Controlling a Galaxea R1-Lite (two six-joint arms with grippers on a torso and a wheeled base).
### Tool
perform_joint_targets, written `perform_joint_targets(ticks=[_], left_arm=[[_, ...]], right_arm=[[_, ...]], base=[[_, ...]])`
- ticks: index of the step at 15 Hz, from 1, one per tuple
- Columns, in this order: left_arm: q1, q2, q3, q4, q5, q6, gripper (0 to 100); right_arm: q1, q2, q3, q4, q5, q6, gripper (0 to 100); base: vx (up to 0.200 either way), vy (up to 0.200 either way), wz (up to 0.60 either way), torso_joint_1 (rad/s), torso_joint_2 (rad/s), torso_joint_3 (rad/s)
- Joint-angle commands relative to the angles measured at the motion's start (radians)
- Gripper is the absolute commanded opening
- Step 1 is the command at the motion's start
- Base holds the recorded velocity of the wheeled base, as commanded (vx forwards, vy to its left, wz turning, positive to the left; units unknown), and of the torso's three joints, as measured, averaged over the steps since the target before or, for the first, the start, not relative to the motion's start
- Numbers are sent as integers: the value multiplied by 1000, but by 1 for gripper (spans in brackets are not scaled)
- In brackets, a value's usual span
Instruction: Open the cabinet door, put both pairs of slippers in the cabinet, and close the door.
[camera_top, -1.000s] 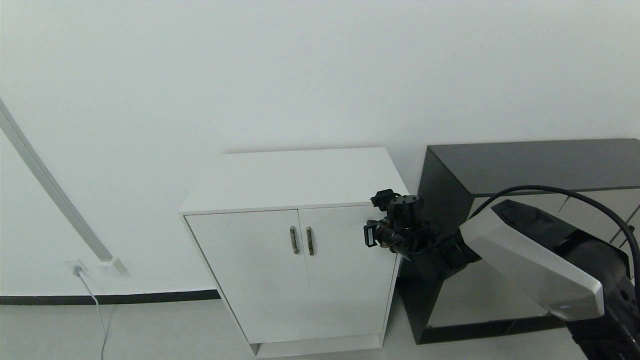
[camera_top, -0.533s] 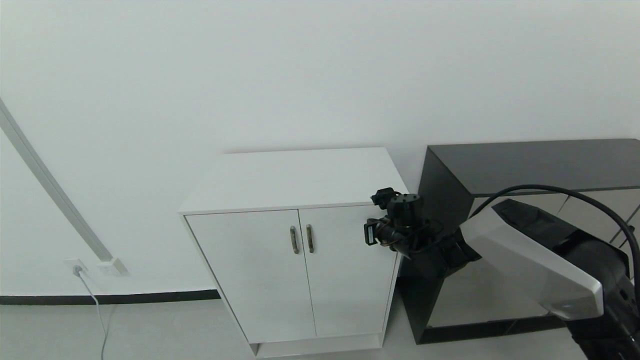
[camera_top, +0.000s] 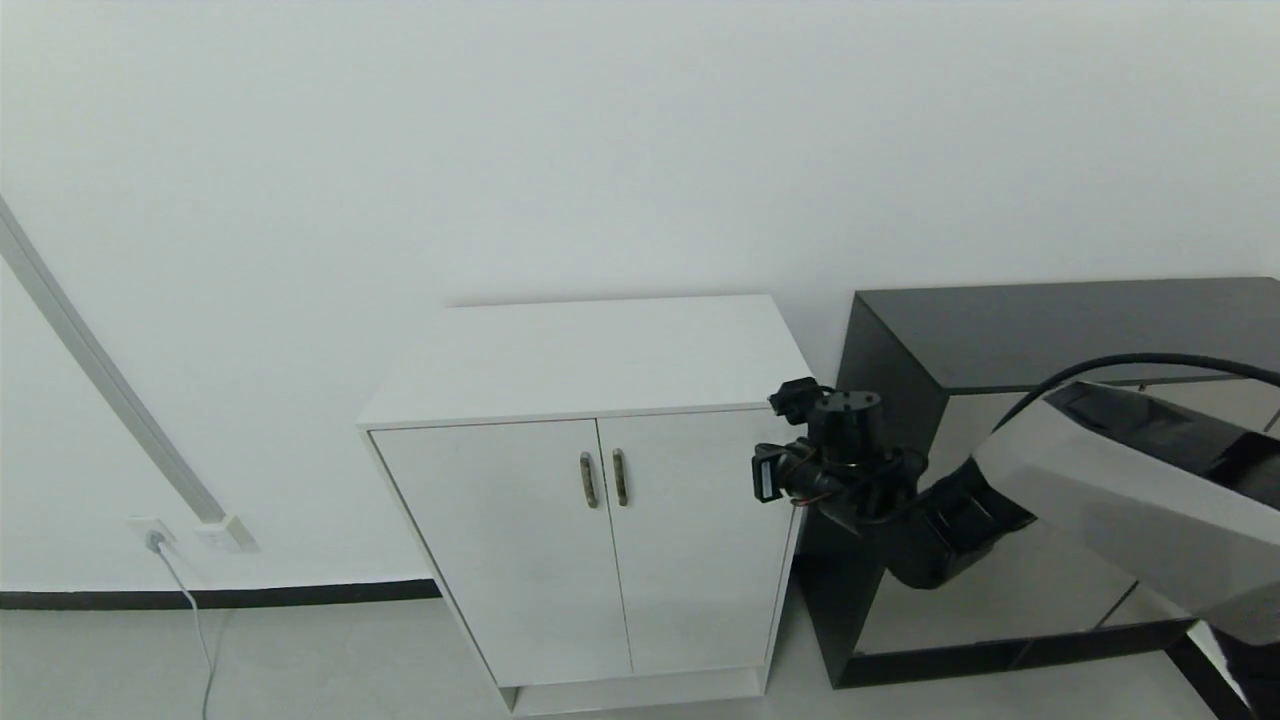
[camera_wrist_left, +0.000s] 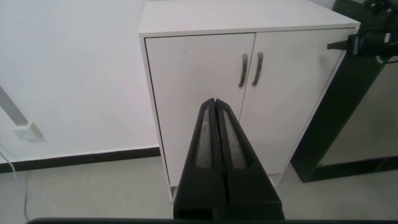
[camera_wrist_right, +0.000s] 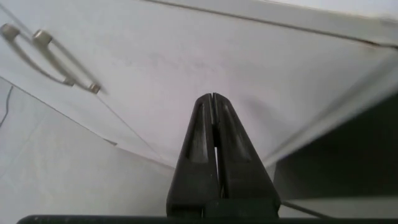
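Two doors front the white cabinet (camera_top: 600, 360), the left door (camera_top: 510, 540) and the right door (camera_top: 690, 540). Both are shut and meet at a centre seam, with a slim upright metal handle on either side of it: the left handle (camera_top: 588, 480) and the right handle (camera_top: 619, 480).

We judge each door to be a light, stiff board hinged at its outer edge, so it should swing out on an arc rather than pull straight. The handles look smooth and thin and may be slippery. We think the best hold is a pinch across the bar at mid-height, pulling along that arc. The two handles stand just beside each other, so a finger slipped behind one could catch the other.

The right gripper (camera_top: 768, 475) hangs close before the right door's outer edge, jaws pressed together with nothing between them. The handles lie off to the side of its tips, toward the cabinet's middle. Its jaws would have to part before any grasp.

The left gripper (camera_wrist_left: 215, 102) also has its jaws closed and empty. The cabinet stands well ahead of its tips and the handles are beyond them, higher up.

Just beside the right jaws, on the side away from the handles, is a black cabinet (camera_top: 1050, 330).
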Motion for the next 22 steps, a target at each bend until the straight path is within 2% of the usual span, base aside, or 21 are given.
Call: perform_joint_targets(ticks=[1, 4, 7, 8, 11, 12, 14, 17, 20, 22], left_arm=[[1, 0, 0, 0, 0, 0, 0], [1, 0, 0, 0, 0, 0, 0], [1, 0, 0, 0, 0, 0, 0], [1, 0, 0, 0, 0, 0, 0], [1, 0, 0, 0, 0, -2, 0], [1, 0, 0, 0, 0, -2, 0], [-1, 0, 0, 0, 1, -2, 0], [-1, 0, 0, 0, 0, -2, 0], [-1, 0, 0, 0, 1, -2, 0], [-1, 0, 0, 0, 1, -2, 0]], right_arm=[[-16, -214, 237, -83, -3, 1, 0], [-69, -449, 479, -126, -100, 0, 0], [-183, -682, 648, -107, -135, -3, 0], [-277, -805, 718, -64, -146, -5, 0], [-514, -1067, 786, 123, -137, -17, 0], [-577, -1159, 793, 210, -123, -16, 0], [-654, -1351, 796, 393, -25, -17, 0], [-660, -1601, 787, 673, 64, -58, 0], [-657, -1744, 812, 805, 181, -75, 0], [-646, -1836, 842, 877, 305, -91, 0]], base=[[0, 0, 0, 0, 0, 0], [0, 0, 0, 0, 0, 0], [0, 0, 0, 0, 0, 0], [0, 0, 0, 0, 0, 0], [0, 0, 0, 0, 0, 0], [0, 0, 0, 0, 0, 0], [0, 0, 0, 0, 0, 0], [0, 0, 0, 0, 0, 0], [0, 0, 0, 0, 0, 0], [0, 0, 0, 0, 0, 0]])
